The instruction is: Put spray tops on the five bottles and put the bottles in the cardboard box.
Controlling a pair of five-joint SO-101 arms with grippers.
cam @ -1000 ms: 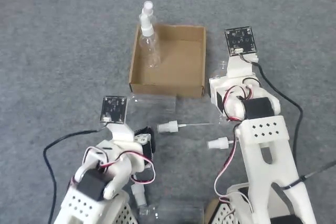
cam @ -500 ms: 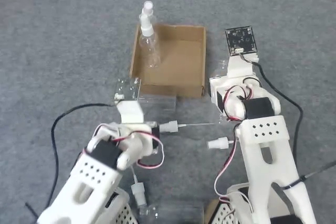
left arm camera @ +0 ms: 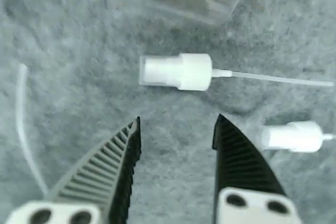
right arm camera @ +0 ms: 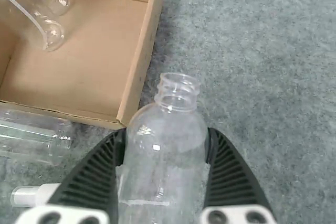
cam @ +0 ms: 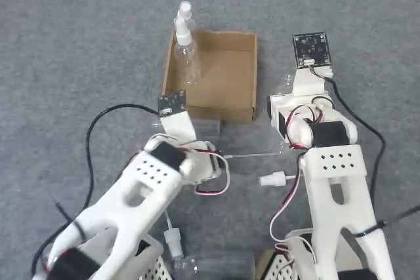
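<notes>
White spray tops [left arm camera: 178, 72], clear bottles [right arm camera: 165, 145], brown cardboard box [cam: 207, 111], mottled grey carpet [cam: 79, 63], white arms [cam: 335, 168]

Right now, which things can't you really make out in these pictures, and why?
High view: the left arm covers the head of the spray top by the left gripper.
High view: the right arm hides most of the open bottle in the right gripper.
High view: the bottom edge cuts off an open bottle.
Right wrist view: the edge cuts the bottles in the cardboard box; number unclear.
</notes>
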